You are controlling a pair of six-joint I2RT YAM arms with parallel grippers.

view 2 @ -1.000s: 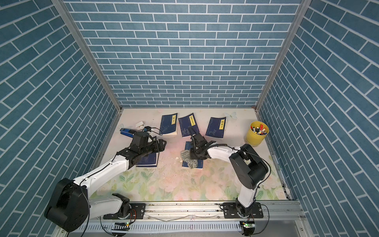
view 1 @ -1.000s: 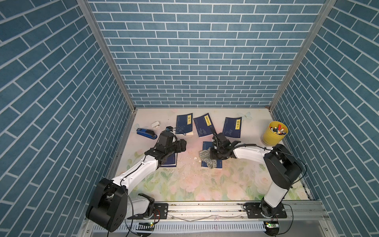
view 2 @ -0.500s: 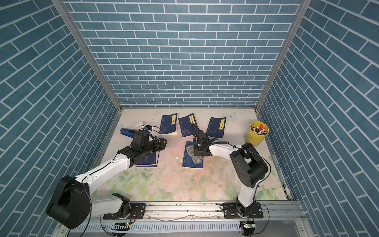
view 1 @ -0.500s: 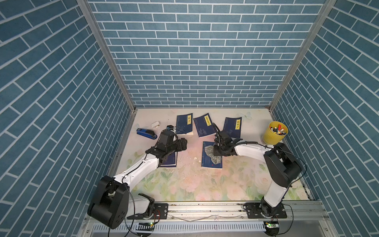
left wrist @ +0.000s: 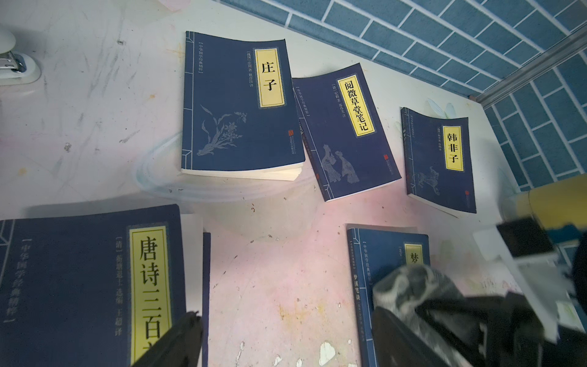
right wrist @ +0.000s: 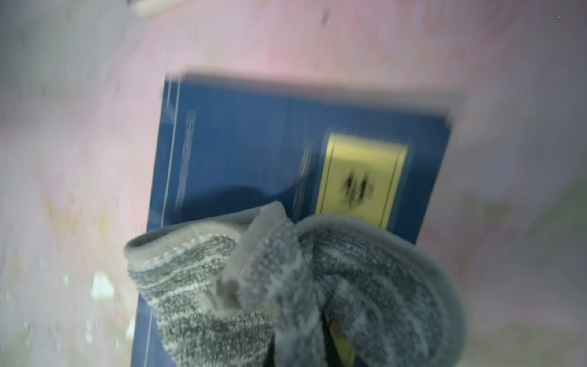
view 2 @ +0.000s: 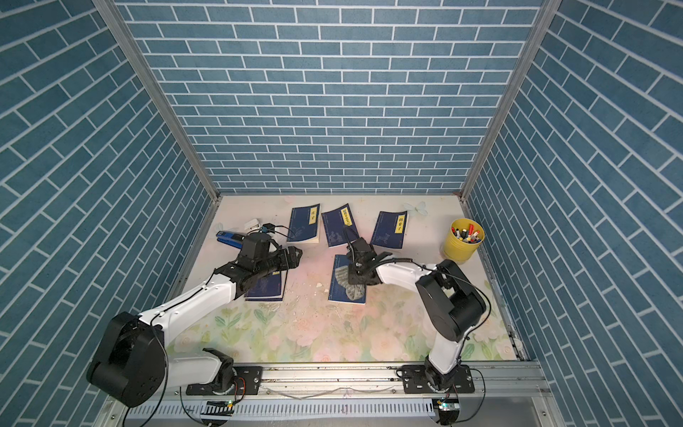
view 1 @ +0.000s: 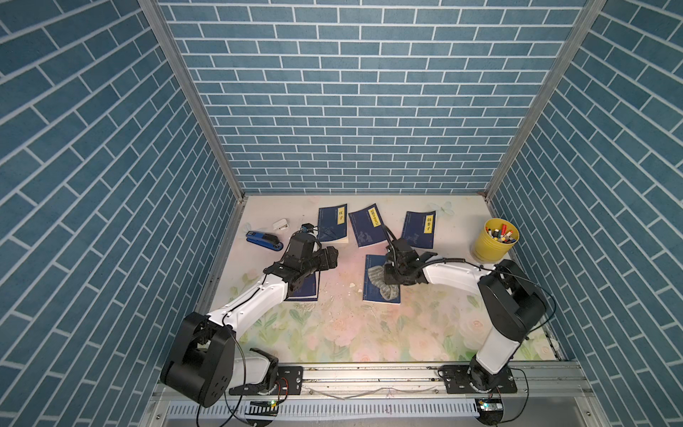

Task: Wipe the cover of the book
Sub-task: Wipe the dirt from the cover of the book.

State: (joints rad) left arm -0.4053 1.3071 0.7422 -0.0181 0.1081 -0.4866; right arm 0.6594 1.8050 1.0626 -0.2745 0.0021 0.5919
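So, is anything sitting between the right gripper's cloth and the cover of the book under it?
Nothing visible does. The right gripper is shut on the grey cloth, which appears to rest directly on the book. The part of the cover not under the cloth shows nothing lying on it in the right wrist view.

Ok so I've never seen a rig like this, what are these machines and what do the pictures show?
Two robot arms are mounted at the front of the table, each ending in a two-fingered gripper. Two pictures look down from overhead; two come from cameras on the wrists. The right gripper is shut on a grey cloth lying on a blue book. The left gripper is open and empty, near a second book. Also there: three more books, a blue stapler, a white stapler, a yellow cup of pens.
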